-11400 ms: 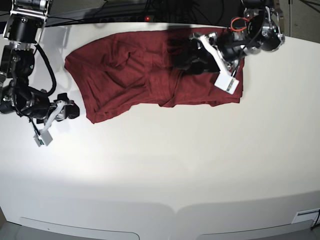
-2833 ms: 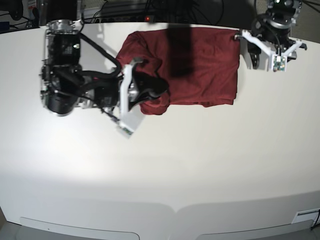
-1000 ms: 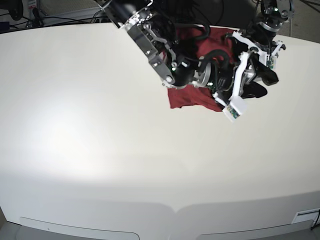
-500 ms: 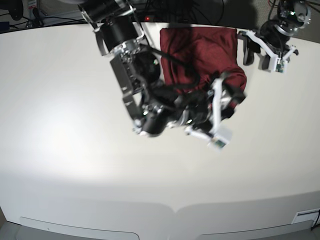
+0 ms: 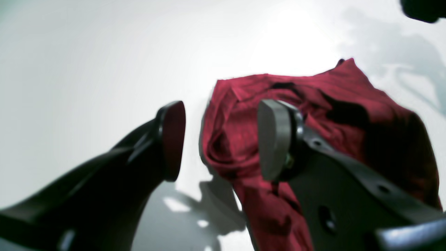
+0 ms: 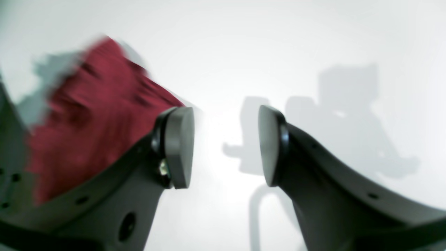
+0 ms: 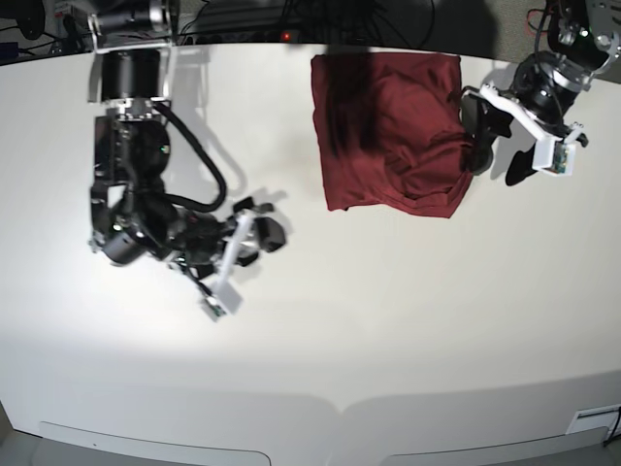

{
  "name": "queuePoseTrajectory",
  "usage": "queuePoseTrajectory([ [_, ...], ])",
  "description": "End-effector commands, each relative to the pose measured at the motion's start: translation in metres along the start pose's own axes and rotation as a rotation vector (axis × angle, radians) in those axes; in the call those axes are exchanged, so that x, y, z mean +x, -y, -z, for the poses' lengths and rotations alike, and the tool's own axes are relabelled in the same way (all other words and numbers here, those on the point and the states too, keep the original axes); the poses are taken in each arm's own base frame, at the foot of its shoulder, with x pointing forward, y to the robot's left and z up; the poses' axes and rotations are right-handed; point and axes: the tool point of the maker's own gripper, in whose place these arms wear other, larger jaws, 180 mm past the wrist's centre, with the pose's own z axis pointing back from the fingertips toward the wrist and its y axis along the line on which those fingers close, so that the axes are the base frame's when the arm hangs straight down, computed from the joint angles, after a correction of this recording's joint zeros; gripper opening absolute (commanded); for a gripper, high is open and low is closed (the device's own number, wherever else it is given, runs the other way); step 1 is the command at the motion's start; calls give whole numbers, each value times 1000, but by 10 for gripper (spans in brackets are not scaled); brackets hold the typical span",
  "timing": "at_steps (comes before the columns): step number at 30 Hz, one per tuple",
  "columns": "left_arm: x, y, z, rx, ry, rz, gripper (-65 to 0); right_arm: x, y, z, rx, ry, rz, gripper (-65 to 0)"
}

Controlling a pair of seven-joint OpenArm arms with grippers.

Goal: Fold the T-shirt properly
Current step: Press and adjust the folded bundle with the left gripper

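White tabletop (image 7: 408, 320) carries the folded, wrinkled maroon knit T-shirt (image 7: 390, 131) at its far edge, partly shadowed and motion-blurred in the right wrist view. Left gripper (image 7: 497, 146), fingers spread wide and empty, sits just beside the shirt's edge. Right gripper (image 7: 254, 236), fingers also spread and empty, hangs well apart from it over bare surface.

Black arms, black cables (image 7: 202, 173), white wrist brackets (image 7: 226, 275); dark fingers (image 6: 179, 146) with flat grey pads, small screws.
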Motion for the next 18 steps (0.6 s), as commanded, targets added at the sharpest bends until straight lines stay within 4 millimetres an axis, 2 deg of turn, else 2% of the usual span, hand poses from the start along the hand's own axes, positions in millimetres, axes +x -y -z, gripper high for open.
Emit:
queuePoseTrajectory([
  [1, 12, 9, 0, -36, 44, 12, -337, 15, 5, -9, -9, 53, -17, -351],
  [5, 8, 43, 11, -139, 26, 52, -337, -7, 22, -20, -51, 21, 16, -351],
  [10, 2, 79, 25, -230, -22, 125, -337, -21, 28, -25, -68, 7, 46, -351],
  [12, 2, 84, 29, -236, -29, 147, -337, -24, 28, -25, -68, 3, 50, -351],
  [18, -6, 73, 36, -182, -65, 202, -337, -23, 28, -25, -67, 4, 50, -351],
])
